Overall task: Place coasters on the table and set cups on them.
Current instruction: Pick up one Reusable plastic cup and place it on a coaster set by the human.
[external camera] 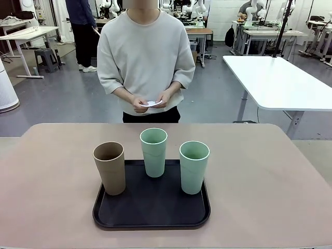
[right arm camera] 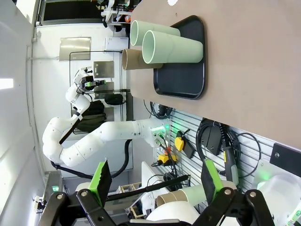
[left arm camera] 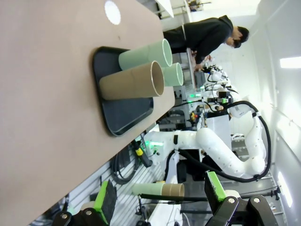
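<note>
The large beige-tan desk (external camera: 270,176) carries a black rounded-square tray (external camera: 155,203) toward its 6 o'clock edge, the robot's side. Three tall, tapered, handleless matte tumblers stand upright on it: the tan-brown cup (external camera: 110,168) at the tray's 9 o'clock, one pale mint green cup (external camera: 154,153) at 12 o'clock, and a second mint green cup (external camera: 194,167) at 3 o'clock. They are apart from each other, probably parked there until their spots are ready.

At the desk's 12 o'clock a person (external camera: 147,57) holds the other small white paper coasters (external camera: 151,104) between both hands (external camera: 138,103) at waist level, off the desk; one coaster already lies on the desk beyond the tray. How many are held cannot be told.

The left tool (left arm camera: 160,195) and right tool (right arm camera: 155,179) both hang back beyond the desk's near edge. Their jaws are spread wide and empty, probably waiting until all the coasters lie on the desk.
</note>
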Tool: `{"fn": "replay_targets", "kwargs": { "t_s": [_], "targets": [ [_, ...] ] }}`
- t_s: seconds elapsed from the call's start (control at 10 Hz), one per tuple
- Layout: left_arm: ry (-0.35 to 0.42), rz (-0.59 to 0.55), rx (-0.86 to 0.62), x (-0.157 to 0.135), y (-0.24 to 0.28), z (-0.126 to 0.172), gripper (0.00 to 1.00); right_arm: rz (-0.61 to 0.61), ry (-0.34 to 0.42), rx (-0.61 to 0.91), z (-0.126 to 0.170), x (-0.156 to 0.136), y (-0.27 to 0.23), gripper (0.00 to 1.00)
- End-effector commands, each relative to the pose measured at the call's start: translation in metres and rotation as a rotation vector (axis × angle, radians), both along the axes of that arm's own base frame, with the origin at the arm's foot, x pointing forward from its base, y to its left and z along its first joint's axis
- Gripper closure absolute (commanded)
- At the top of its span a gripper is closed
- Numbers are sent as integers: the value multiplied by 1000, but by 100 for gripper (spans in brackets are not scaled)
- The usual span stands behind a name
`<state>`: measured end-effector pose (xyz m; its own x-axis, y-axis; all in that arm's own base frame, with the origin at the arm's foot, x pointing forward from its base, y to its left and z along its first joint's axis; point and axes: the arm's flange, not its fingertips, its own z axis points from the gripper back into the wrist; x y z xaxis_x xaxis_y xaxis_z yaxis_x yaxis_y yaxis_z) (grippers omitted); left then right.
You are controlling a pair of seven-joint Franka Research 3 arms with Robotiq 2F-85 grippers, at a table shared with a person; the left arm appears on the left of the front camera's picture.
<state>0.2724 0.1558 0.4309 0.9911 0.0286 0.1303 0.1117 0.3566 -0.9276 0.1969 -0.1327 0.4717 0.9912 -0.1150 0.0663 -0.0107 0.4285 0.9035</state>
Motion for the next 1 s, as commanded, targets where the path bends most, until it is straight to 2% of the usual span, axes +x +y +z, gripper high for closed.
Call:
{"fn": "replay_targets", "kwargs": {
  "t_s": [0.0,0.9],
  "targets": [
    [-1,12,-15,0,2,1,0,5,4,14,-2,-1,-1,0],
    [-1,12,-15,0,2,1,0,5,4,14,-2,-1,-1,0]
  ]
}}
